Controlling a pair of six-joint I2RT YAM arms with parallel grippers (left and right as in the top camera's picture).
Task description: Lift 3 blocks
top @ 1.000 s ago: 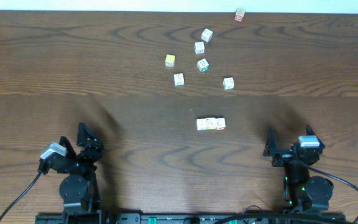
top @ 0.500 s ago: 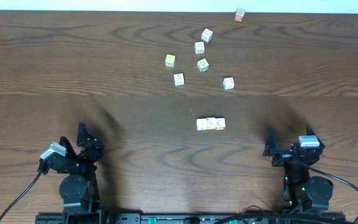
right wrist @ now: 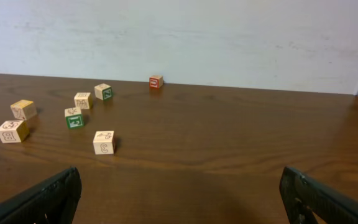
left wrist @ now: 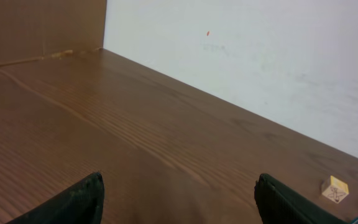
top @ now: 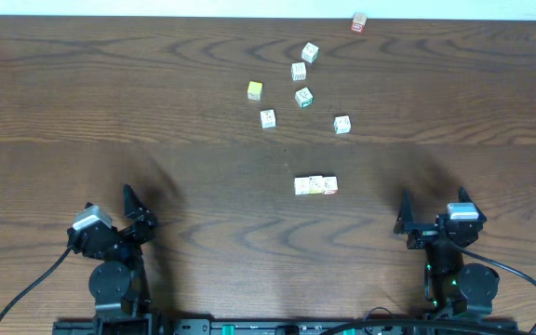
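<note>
The blocks (top: 315,185) lie in a touching row mid-table with bare wood all round and loose cubes (top: 268,118) at 12 o'clock. The left gripper (left wrist: 179,180) at 8 o'clock and the right gripper (top: 433,196) at 4 o'clock both gape empty. Only the overhead view shows the row. The right wrist view shows a red cube (right wrist: 156,81) by the far edge.

Even, bright light; sharp pictures with soft shadows.

A yellow-green cube (top: 255,90) lies near a green-printed cube (top: 304,96) on the table (top: 110,112).
</note>
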